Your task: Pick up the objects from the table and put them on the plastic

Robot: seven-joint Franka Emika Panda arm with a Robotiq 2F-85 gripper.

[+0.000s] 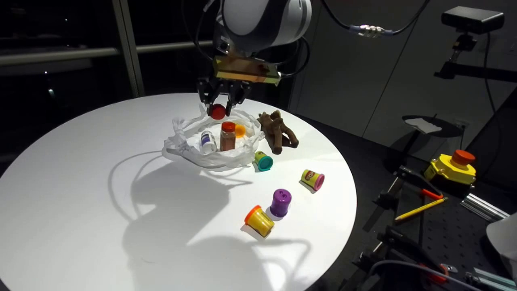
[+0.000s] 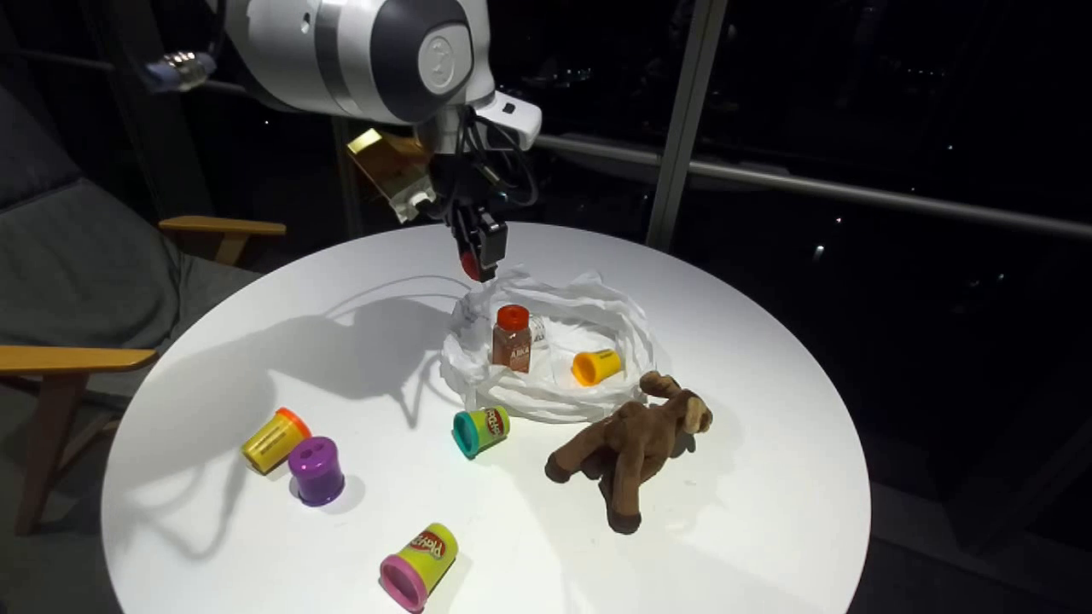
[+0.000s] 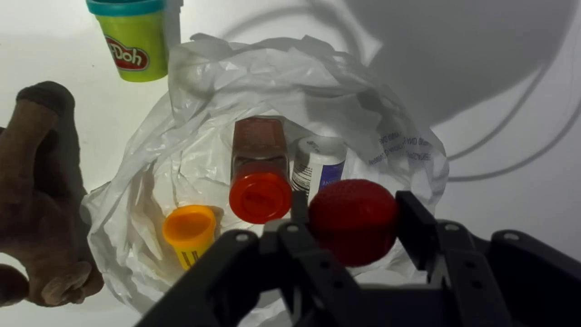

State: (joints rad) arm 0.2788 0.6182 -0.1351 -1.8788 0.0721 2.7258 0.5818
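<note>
One round table [image 1: 72, 202] is standing by dark windows [image 2: 853, 111]. On it, plastic [image 3: 272, 68] is cradling a jar [image 2: 512, 351], bottle [image 3: 317, 161] and tub [image 2: 599, 367]; above, the half-parted gripper [image 1: 219, 110] is clasping a red object [image 3: 354, 227].

"Doh" on the teal-lidded tub [image 3: 130, 42], "Play-Doh" on the pink-lidded tub [image 2: 420, 566]

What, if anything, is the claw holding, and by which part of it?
The claw holds a red rounded thing by two opposite sides, squeezed from both. What exactly this thing is, I cannot tell.
</note>
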